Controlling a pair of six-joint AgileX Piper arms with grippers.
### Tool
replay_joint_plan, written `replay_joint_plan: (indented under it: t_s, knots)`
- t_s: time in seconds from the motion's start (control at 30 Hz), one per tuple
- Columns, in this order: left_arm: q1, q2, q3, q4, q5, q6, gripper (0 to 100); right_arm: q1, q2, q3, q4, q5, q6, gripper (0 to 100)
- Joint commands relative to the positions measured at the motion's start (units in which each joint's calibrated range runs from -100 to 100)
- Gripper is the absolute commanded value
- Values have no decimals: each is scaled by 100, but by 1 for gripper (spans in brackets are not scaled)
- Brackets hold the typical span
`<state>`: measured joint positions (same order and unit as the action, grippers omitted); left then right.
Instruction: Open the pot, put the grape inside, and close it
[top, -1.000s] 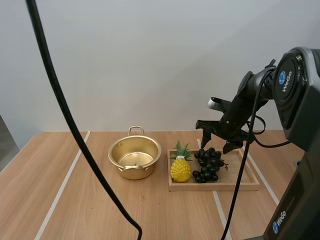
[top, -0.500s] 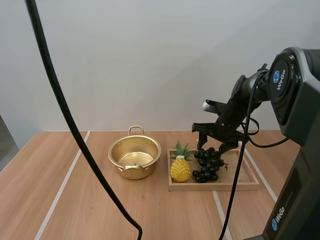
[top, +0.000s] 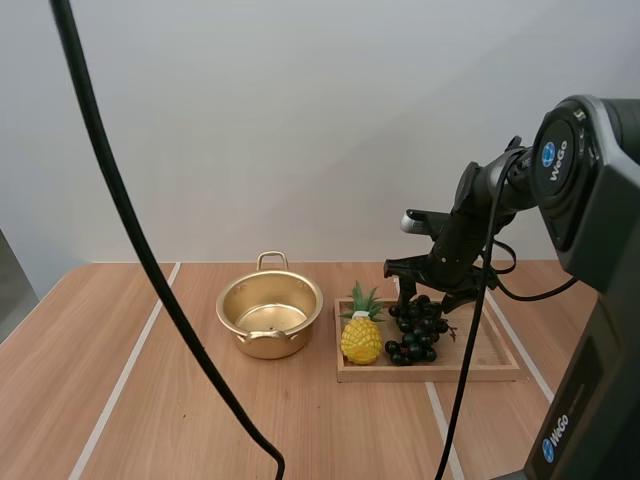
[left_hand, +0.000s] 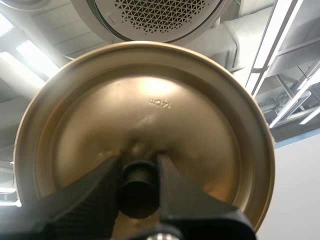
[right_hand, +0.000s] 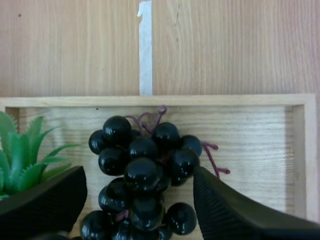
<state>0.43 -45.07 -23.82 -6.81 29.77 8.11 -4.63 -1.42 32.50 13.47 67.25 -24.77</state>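
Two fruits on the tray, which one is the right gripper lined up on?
The dark bunch of grapes: the right gripper has its open fingers on either side of it. The yellow pineapple sits beside the bunch, outside the fingers.

We log the pot (top: 270, 315) as gold-toned metal, polished and reflective inside. The lid (left_hand: 145, 115) is the same gold metal, smooth, with a softer satin sheen and a stamped size mark. Its knob (left_hand: 137, 187) looks like matt black plastic. Our left gripper (left_hand: 139, 170) has matt black fingers (left_hand: 95, 192), finely knurled on the inner faces. Our right gripper (right_hand: 140, 177) is matt black too, with a fine grainy surface. The grapes (right_hand: 142, 170) are smooth, glossy black and plastic-like. The pineapple (top: 361, 338) is yellow and bumpy, with plastic-looking green leaves. The wooden tray (right_hand: 250, 135) is pale and matt with visible grain. The table (top: 60, 350) is wood-grain with low sheen and pale tape strips
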Motion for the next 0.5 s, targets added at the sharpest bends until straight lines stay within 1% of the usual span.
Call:
replay_joint_plan:
  t_s: [0.0, 0.1, 0.3, 0.47]
  knots:
    - [6, -16, -46, -70, -185, -55, 0, -4, -34, 51, -57, -146, -4, 100]
    - [6, -16, -46, -70, -185, -55, 0, -4, -34, 61, -57, -172, -4, 100]
    - [6, -16, -46, -70, 23, -55, 0, -4, 3, 240, -12, -695, -15, 100]
    - [6, -4, -29, -70, 241, -55, 0, -4, 249, 248, -12, -729, -15, 100]
